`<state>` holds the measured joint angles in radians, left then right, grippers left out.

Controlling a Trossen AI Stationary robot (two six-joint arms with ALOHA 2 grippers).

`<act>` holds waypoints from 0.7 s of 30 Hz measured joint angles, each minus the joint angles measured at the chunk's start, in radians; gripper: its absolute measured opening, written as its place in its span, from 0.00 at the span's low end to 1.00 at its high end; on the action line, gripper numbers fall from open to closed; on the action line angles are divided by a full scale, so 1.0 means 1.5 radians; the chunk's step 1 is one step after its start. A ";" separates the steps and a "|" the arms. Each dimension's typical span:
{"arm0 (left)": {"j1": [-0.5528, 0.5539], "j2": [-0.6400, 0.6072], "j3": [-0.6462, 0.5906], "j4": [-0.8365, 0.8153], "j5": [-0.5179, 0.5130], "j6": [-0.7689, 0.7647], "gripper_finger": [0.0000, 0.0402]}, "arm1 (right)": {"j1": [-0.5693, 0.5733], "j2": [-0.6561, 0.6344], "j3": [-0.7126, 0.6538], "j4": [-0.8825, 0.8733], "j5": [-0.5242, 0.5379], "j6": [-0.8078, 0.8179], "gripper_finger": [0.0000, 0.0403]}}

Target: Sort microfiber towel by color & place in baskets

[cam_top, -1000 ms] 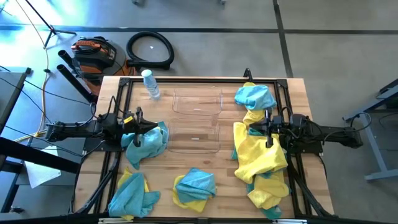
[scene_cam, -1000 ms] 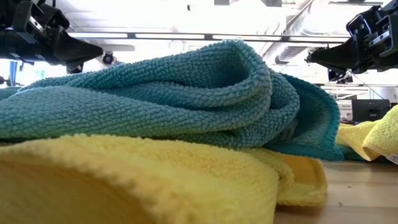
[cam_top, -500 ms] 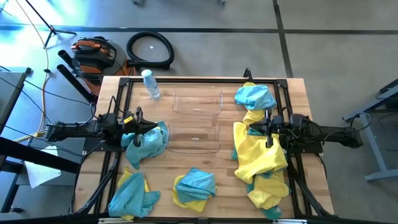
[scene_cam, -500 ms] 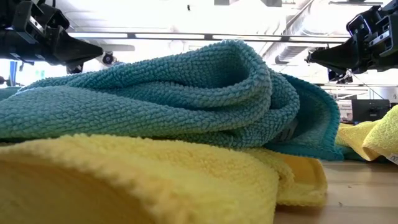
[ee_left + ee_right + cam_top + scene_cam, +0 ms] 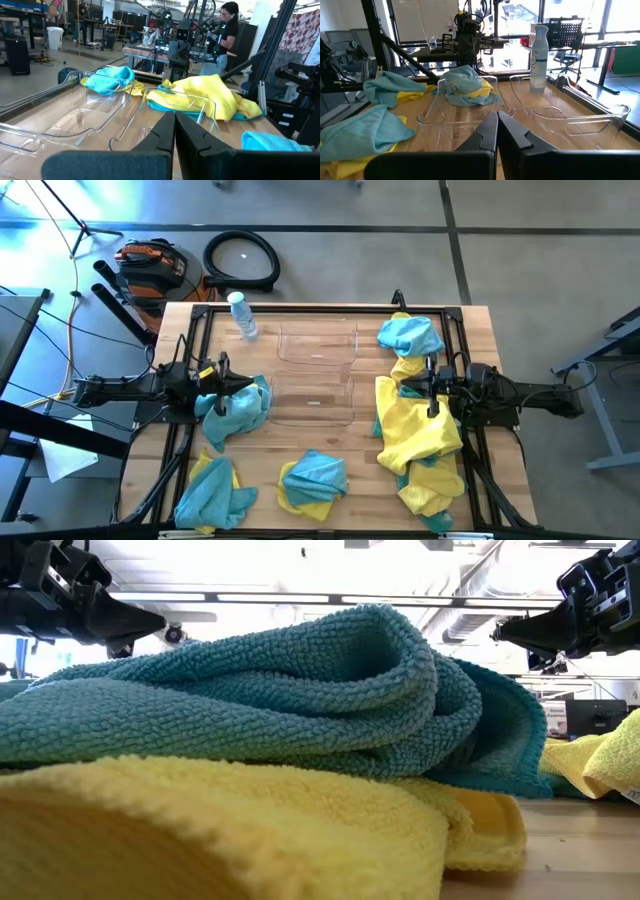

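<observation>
Teal and yellow microfiber towels lie in heaps around the table: a teal one [image 5: 236, 406] at the left, a big yellow one [image 5: 412, 428] at the right, a teal-on-yellow heap [image 5: 410, 335] at the far right, and more heaps [image 5: 312, 481] along the near edge. Two clear baskets [image 5: 317, 345] [image 5: 313, 402] stand one behind the other mid-table. My left gripper [image 5: 251, 387] hovers shut above the left teal towel and points toward the baskets. Opposite it, my right gripper [image 5: 402, 389] hovers shut above the yellow towel. Both show shut in the wrist views [image 5: 175, 122] [image 5: 497, 122].
A clear water bottle [image 5: 241, 315] stands at the far left corner. A black metal frame [image 5: 330, 308] runs along the table's edges. A teal towel on a yellow one [image 5: 300, 700] fills the low view. A person [image 5: 226, 30] stands beyond the table.
</observation>
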<state>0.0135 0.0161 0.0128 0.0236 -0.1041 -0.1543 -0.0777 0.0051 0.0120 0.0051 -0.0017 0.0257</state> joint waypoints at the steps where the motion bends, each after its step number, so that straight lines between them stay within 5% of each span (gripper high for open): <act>1: 0.000 0.000 0.000 0.000 0.000 0.000 0.00 | 0.000 0.000 0.000 0.000 0.000 0.000 0.00; 21: 0.000 0.000 0.000 0.000 0.000 0.000 0.00 | 0.000 0.000 0.000 0.061 0.000 0.000 0.00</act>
<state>0.0135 0.0162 0.0124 0.0238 -0.1040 -0.1543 -0.0778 0.0053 0.0120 0.0972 -0.0013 0.0260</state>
